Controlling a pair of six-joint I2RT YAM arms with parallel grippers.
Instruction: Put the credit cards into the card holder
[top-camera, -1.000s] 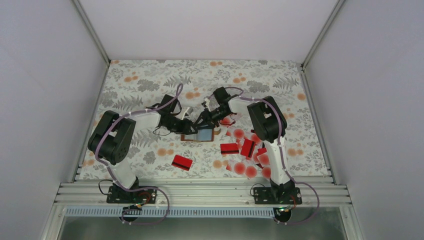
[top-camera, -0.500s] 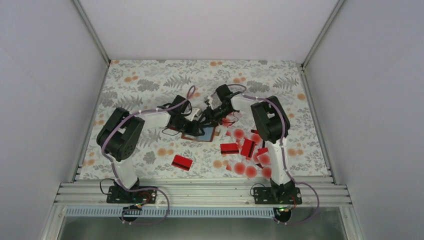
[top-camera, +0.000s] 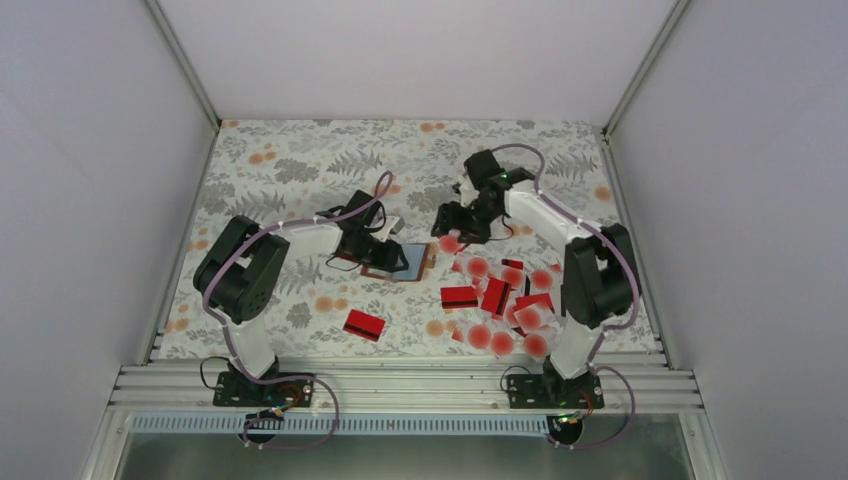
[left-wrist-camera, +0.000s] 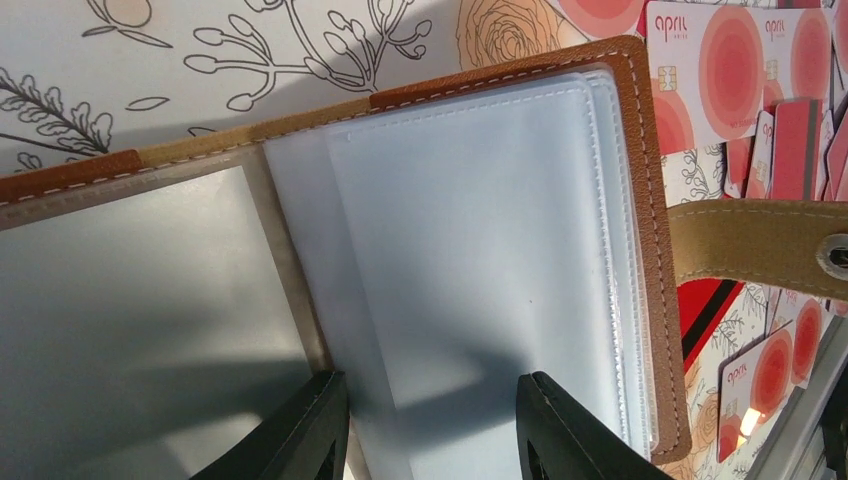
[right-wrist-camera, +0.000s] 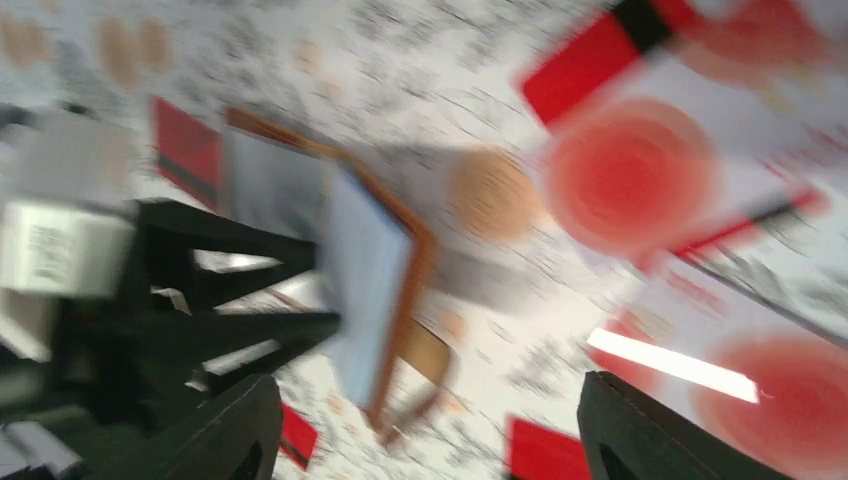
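Note:
The card holder (top-camera: 410, 263) lies open on the flowered cloth, with a brown leather rim and a pale grey-blue inside. In the left wrist view its clear sleeves (left-wrist-camera: 480, 230) show no card. My left gripper (top-camera: 387, 252) (left-wrist-camera: 432, 425) stands open on the sleeves, its fingers spread over them. My right gripper (top-camera: 448, 224) (right-wrist-camera: 432, 430) hangs open and empty to the holder's right. That view is blurred but shows the holder (right-wrist-camera: 365, 270) with its right half tilted up. Credit cards (top-camera: 495, 300) lie scattered to the right, red ones and whitish ones with a red dot (left-wrist-camera: 720, 75) (right-wrist-camera: 630, 175).
One red card (top-camera: 365, 325) lies alone in front of the holder. The holder's tan strap with a snap (left-wrist-camera: 760, 245) sticks out to its right over the cards. White walls (top-camera: 110, 200) close in the cloth on three sides.
My right gripper has opened and drawn back from the holder toward the far right. The left gripper has stayed on the holder's sleeves.

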